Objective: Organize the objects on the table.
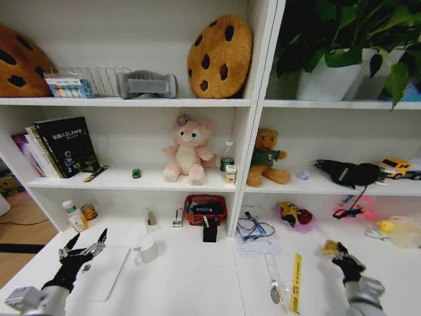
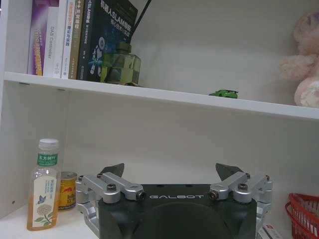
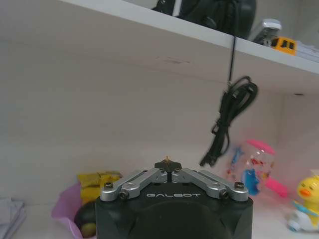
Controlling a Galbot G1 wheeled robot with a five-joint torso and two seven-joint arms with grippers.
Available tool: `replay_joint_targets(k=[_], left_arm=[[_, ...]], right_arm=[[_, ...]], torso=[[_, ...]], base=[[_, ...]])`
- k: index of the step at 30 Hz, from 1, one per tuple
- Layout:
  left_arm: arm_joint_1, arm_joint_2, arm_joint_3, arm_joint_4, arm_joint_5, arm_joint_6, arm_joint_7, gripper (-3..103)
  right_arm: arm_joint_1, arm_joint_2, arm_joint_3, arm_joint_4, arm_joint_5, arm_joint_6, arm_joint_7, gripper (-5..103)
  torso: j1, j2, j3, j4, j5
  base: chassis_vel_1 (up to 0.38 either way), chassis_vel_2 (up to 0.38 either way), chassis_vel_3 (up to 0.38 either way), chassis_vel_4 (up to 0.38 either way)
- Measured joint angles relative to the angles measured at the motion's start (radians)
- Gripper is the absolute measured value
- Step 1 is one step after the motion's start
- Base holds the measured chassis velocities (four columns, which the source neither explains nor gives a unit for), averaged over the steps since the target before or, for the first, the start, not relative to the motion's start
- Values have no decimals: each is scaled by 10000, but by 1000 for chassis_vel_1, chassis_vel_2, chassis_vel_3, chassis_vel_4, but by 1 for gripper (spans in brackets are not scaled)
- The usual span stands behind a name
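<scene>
A white bench (image 1: pixel 197 276) stretches out in front of me, backed by a white shelf unit (image 1: pixel 253 131) whose boards hold toys, books and clutter.

Nearest me on the left, my left hand (image 1: pixel 84 249) hangs above the bench with its fingers spread wide apart and nothing between them. Just under and beside it lies the laptop (image 1: pixel 102 273), flat on the bench top, and a white mug (image 1: pixel 146 249) stands right next to the laptop's far corner. On the right, my right hand (image 1: pixel 337 251) hovers low over the bench with its fingers pressed together; whether the small yellowish thing at their tips is pinched there I cannot tell. Between my hands a yellow strip (image 1: pixel 296 282) and a spoon in a clear plastic wrapper (image 1: pixel 273 276) lie side by side on the bench.

Farther back, under the lowest shelf, a drink bottle (image 2: pixel 43 185) and a small can (image 2: pixel 67 190) stand together at the left, a red basket (image 1: pixel 205 208) sits at the middle, and a pile of papers with a blue cable (image 1: pixel 253 232) lies just right of it. A yellow toy in a pink bag (image 1: pixel 295 215) and a rubber duck (image 3: pixel 308 201) rest on the right.

On the shelf above, the green toy car (image 2: pixel 224 93) sits between the leaning books (image 1: pixel 62 146) and a pink plush (image 1: pixel 187 149). A brown bear (image 1: pixel 266 158), black headphones (image 1: pixel 348 173) and a yellow truck (image 1: pixel 396 166) follow to the right.
</scene>
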Motion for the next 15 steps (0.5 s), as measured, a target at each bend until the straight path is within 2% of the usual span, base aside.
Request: replay_joint_targets(k=[4,6,15], left_arm=[[0,0,0,0,0,0,0,100],[0,0,0,0,0,-1,0,100],[0,0,0,0,0,-1,0,100]], right_arm=[[663,-274,-236,-311,15,-193,-9,0],[1266,-430,-503,-871,3,-265,-21,0],[3075,-711,-1666,-2459,-81,-146,-217,0]], torso=[[0,0,0,1,0],[-1,0,0,-7,2],[0,0,0,-5,1]], base=[[0,0,0,0],[0,0,0,0],[0,0,0,0]])
